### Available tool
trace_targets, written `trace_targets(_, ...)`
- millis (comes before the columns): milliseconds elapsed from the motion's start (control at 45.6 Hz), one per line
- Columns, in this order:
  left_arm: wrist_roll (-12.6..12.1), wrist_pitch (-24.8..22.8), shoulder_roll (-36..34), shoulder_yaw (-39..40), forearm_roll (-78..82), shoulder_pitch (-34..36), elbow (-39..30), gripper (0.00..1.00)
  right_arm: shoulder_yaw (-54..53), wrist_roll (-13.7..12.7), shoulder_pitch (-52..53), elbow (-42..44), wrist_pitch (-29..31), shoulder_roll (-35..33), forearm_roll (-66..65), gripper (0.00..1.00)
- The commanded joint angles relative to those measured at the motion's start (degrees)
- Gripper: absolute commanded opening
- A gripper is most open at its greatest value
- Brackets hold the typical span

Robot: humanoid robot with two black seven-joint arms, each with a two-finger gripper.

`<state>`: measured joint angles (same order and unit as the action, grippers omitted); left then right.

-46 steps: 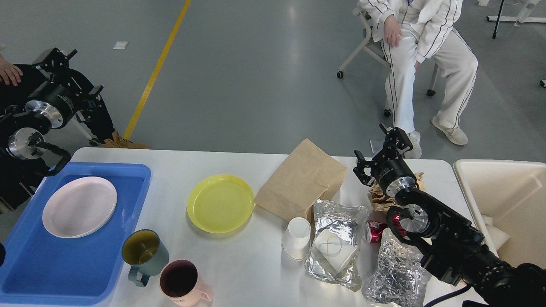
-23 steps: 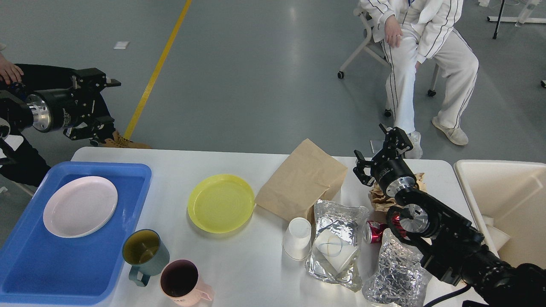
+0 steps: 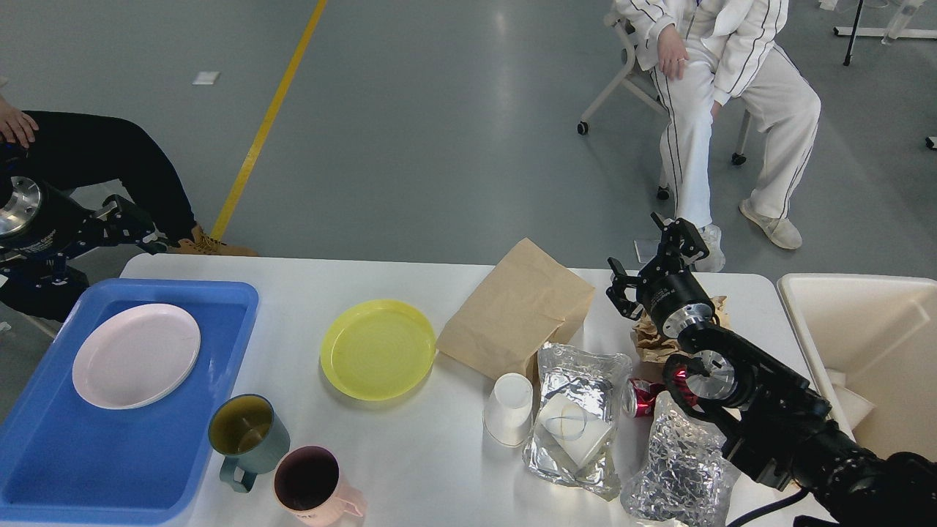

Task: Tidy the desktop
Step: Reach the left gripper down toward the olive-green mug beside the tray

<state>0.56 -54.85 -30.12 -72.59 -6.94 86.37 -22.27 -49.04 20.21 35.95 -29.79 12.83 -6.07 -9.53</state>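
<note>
The white desktop (image 3: 307, 274) carries a yellow plate (image 3: 378, 348), a brown paper bag (image 3: 520, 307), a white paper cup (image 3: 509, 408), a flat foil pouch (image 3: 578, 417), crumpled foil (image 3: 677, 468), a red can (image 3: 644, 397) and crumpled brown paper (image 3: 648, 342). A teal mug (image 3: 245, 435) and a pink mug (image 3: 311, 483) stand near the front. My right gripper (image 3: 649, 254) hangs open and empty well above the table, pointing toward its far edge. My left gripper (image 3: 135, 228) hovers off the far left corner, dark against black trousers, so its fingers cannot be told apart.
A blue tray (image 3: 44, 446) at the left holds a pale plate (image 3: 136, 355). A cream bin (image 3: 809, 322) stands at the table's right end. One person sits behind the table on a wheeled chair (image 3: 622, 80), and another person's legs show at the far left.
My left arm has swung down and to the left, bringing its gripper from high above the floor to just beyond the table's far left corner. The right arm has stayed put.
</note>
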Motion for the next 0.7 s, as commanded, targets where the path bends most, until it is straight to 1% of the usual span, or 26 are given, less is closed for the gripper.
trace_targets(0, 0.06, -0.15, 3.31, -8.61, -0.01, 3.8, -4.09, 0.97, 0.0, 0.0, 0.0, 0.0, 0.0, 0.0, -0.05, 1.0)
trace_targets(66, 0.15, -0.15, 4.54, -11.69, -0.01, 5.55, -7.25, 0.97, 0.0, 0.0, 0.0, 0.0, 0.0, 0.0, -0.05, 1.0)
trace_targets(219, 0.15, -0.15, 9.11, -15.91, 0.08, 9.95, -14.11, 0.97, 0.0, 0.0, 0.0, 0.0, 0.0, 0.0, 0.04, 1.0)
trace_targets(329, 0.15, -0.15, 9.47, -17.59, 0.43, 14.78, -19.46, 0.97, 0.0, 0.0, 0.0, 0.0, 0.0, 0.0, -0.05, 1.0)
trace_targets(416, 0.06, -0.15, 9.56, -18.55, 1.75, 18.47, -26.32, 0.97, 0.0, 0.0, 0.0, 0.0, 0.0, 0.0, -0.05, 1.0)
trace_targets(504, 0.06, -0.15, 10.17, -18.82, 3.59, 21.9, -31.51, 0.97, 0.0, 0.0, 0.0, 0.0, 0.0, 0.0, -0.05, 1.0)
trace_targets(592, 0.06, -0.15, 12.19, -18.82, 5.0, 23.14, -34.41, 0.97, 0.0, 0.0, 0.0, 0.0, 0.0, 0.0, 0.04, 1.0)
trace_targets(679, -0.03, -0.15, 14.39, -18.21, 6.14, 22.96, -34.68, 0.97, 0.0, 0.0, 0.0, 0.0, 0.0, 0.0, 0.04, 1.0)
